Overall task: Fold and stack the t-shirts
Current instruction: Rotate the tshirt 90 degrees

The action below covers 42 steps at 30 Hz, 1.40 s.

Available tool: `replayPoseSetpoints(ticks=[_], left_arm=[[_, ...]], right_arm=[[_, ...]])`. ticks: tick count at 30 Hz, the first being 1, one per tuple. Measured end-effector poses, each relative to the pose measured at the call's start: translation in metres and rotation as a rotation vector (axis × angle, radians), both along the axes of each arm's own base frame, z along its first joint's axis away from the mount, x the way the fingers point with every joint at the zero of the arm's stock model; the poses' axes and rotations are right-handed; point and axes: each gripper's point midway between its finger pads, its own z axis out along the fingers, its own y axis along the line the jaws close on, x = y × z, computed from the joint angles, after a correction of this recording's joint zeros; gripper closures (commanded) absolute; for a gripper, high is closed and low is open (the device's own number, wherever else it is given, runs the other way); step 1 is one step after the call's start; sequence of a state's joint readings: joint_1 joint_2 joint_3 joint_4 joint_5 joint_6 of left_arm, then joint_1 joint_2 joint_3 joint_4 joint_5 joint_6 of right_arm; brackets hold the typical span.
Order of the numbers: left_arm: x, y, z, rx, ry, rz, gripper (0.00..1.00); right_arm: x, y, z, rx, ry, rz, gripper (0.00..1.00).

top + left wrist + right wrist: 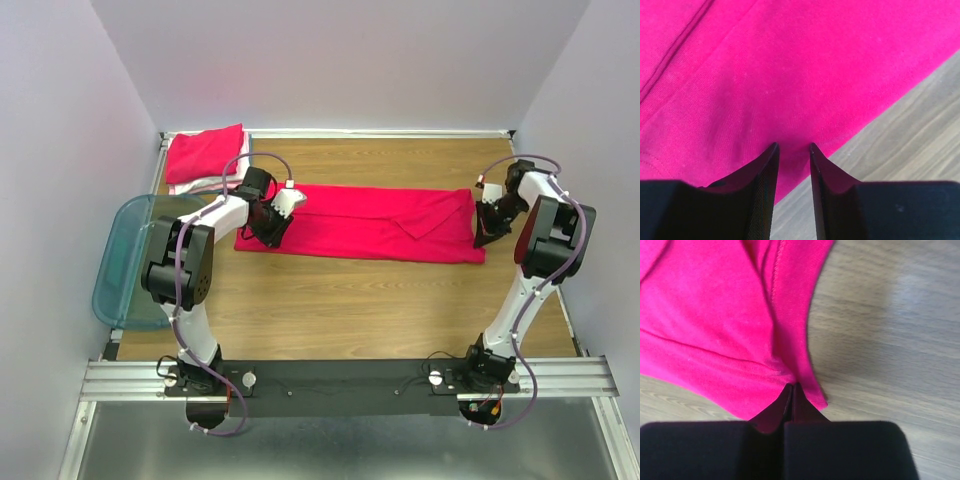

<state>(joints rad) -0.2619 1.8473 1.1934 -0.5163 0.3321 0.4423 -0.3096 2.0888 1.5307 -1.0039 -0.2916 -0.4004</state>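
Shirt first: a bright red-pink t-shirt point(370, 222) lies flat across the middle of the wooden table point(350, 300), folded into a long narrow band that runs from left to right. Its surface is mostly smooth, and a sleeve is tucked over near the right end, leaving a slanted crease. In the right wrist view I can see a stitched hem running along the cloth edge.

At the band's left end, my left gripper point(792, 150) points down at the cloth close to its near edge. Its jaws stand slightly apart, with a narrow strip of pink showing between the tips. I cannot tell whether they grip any fabric.

At the right end, my right gripper point(791, 392) has its jaws pressed together, pinching the corner of the t-shirt just above the wood.

A stack of folded shirts point(205, 158) sits in the far left corner, red-pink over white. A translucent teal bin point(125, 265) overhangs the table's left edge.
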Motion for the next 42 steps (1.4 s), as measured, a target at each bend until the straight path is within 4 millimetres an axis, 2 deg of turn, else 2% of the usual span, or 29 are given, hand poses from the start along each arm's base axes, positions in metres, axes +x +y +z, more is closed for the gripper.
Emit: replayPoseSetpoints(ticks=[5,7,9,11,14,15,17,18,19,20,22,23,25,27,30,34,36,38,40,42], left_arm=[[0.001,0.002,-0.001,0.008,-0.012,0.002,0.61],[0.001,0.002,-0.001,0.007,-0.021,-0.001,0.61],[0.000,0.002,-0.001,0.005,-0.028,-0.003,0.61],[-0.002,-0.001,-0.002,0.000,-0.030,-0.014,0.62],[-0.010,-0.017,-0.002,-0.004,-0.032,-0.066,0.62],[-0.015,-0.026,-0.002,-0.005,-0.034,-0.095,0.62],[-0.029,-0.051,-0.002,-0.006,-0.035,-0.167,0.62],[-0.037,-0.066,-0.002,-0.010,-0.035,-0.212,0.62],[-0.048,-0.084,-0.001,-0.017,-0.031,-0.266,0.62],[-0.059,-0.098,-0.001,-0.023,-0.021,-0.307,0.61],[-0.087,-0.137,0.001,-0.048,0.010,-0.419,0.60],[-0.099,-0.153,0.003,-0.064,0.034,-0.466,0.60],[-0.112,-0.170,0.007,-0.089,0.064,-0.511,0.60],[-0.110,-0.171,0.015,-0.097,0.076,-0.511,0.59],[-0.085,-0.170,0.039,-0.120,0.036,-0.474,0.59],[-0.050,-0.159,0.066,-0.121,-0.062,-0.429,0.59],[-0.042,-0.150,0.071,-0.095,-0.096,-0.415,0.59],[-0.034,-0.142,0.070,-0.058,-0.124,-0.405,0.60],[-0.026,-0.135,0.065,-0.020,-0.140,-0.396,0.60],[-0.017,-0.129,0.058,0.019,-0.155,-0.390,0.61]], right_arm=[[0.007,-0.008,0.000,-0.039,0.002,-0.014,1.00],[0.018,-0.013,0.000,-0.056,-0.009,-0.024,0.99],[0.033,-0.019,0.002,-0.070,-0.029,-0.035,1.00],[0.058,-0.026,0.001,-0.082,-0.062,-0.048,0.99],[0.088,-0.032,0.003,-0.102,-0.117,-0.054,1.00],[0.094,-0.033,0.004,-0.109,-0.127,-0.053,0.99],[0.122,-0.040,0.007,-0.138,-0.184,-0.057,0.99],[0.142,-0.046,0.009,-0.157,-0.233,-0.066,0.98],[0.152,-0.049,0.009,-0.167,-0.258,-0.071,0.95],[0.167,-0.054,0.012,-0.183,-0.298,-0.080,0.79],[0.182,-0.061,0.018,-0.205,-0.342,-0.098,0.69],[0.189,-0.064,0.023,-0.214,-0.366,-0.110,0.55],[0.194,-0.067,0.032,-0.229,-0.392,-0.117,0.45],[0.195,-0.071,0.045,-0.255,-0.418,-0.113,0.41],[0.189,-0.072,0.068,-0.280,-0.448,-0.111,0.40],[0.174,-0.065,0.117,-0.283,-0.518,-0.110,0.40],[0.166,-0.058,0.138,-0.268,-0.555,-0.108,0.43],[0.157,-0.050,0.150,-0.243,-0.573,-0.106,0.46],[0.144,-0.039,0.154,-0.201,-0.570,-0.102,0.49],[0.137,-0.031,0.146,-0.167,-0.553,-0.097,0.50]])
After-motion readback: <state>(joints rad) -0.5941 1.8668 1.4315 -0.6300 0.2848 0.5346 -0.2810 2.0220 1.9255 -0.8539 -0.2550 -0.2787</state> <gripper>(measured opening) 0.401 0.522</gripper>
